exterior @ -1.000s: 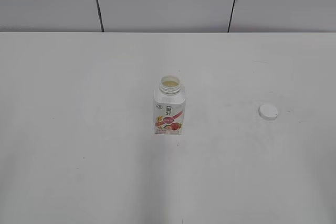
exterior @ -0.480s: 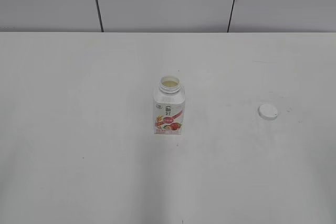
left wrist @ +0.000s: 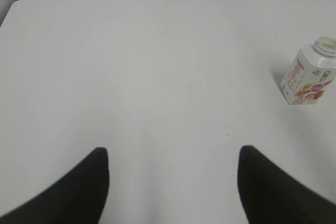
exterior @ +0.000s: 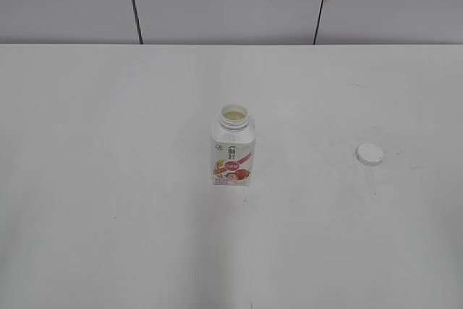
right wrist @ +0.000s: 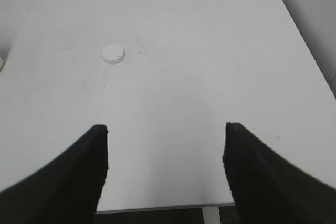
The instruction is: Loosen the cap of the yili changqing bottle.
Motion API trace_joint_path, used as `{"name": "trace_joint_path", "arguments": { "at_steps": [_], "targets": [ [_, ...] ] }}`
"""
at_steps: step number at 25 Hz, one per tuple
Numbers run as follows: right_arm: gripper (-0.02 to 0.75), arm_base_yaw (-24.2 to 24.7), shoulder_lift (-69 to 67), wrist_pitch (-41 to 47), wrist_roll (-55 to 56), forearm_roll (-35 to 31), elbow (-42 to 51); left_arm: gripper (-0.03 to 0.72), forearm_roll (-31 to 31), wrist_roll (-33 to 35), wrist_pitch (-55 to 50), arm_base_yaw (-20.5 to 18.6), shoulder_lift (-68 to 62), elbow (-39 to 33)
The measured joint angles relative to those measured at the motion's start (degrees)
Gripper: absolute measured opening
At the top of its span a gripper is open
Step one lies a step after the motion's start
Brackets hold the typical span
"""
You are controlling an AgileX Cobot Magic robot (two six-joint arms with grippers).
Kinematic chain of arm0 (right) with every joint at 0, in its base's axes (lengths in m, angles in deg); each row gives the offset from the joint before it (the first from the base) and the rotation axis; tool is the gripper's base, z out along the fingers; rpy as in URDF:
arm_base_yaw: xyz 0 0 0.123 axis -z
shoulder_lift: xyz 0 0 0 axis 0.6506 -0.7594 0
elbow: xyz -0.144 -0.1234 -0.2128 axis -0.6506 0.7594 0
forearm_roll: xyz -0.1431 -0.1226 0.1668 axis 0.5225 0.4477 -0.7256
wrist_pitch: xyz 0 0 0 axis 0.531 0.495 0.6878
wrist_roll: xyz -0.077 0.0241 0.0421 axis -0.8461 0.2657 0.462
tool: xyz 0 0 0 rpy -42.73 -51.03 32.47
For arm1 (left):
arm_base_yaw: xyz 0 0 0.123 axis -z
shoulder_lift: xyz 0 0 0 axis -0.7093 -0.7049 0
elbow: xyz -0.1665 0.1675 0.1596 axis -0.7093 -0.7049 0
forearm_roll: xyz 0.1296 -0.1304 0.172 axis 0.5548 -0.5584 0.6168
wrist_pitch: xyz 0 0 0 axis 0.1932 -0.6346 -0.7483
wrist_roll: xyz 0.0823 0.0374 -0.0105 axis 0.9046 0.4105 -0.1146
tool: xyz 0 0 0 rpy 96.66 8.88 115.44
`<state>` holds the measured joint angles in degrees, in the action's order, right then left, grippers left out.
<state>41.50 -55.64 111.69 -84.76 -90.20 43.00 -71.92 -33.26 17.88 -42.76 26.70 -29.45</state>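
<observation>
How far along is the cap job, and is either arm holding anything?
It looks done. The cap lies flat on the table, well to the right of the bottle, whose neck stands open. Nothing is in hand: the left gripper and the right gripper are both open and empty, away from both items. Nothing visible is left to do.

the yili changqing bottle (exterior: 233,151) bears a pink-red label with print too small to read
</observation>
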Motion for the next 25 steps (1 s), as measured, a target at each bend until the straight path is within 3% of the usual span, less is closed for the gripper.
{"name": "trace_joint_path", "arguments": {
  "at_steps": [19,25],
  "targets": [
    [0.545,0.18,0.00,-0.02,0.04,-0.86,0.00,0.474,0.00,0.00,0.00,0.00,0.00,0.00],
    [0.545,0.18,0.00,-0.02,-6.84,-4.15,0.00,0.474,0.00,0.00,0.00,0.00,0.00,0.00]
  ]
}}
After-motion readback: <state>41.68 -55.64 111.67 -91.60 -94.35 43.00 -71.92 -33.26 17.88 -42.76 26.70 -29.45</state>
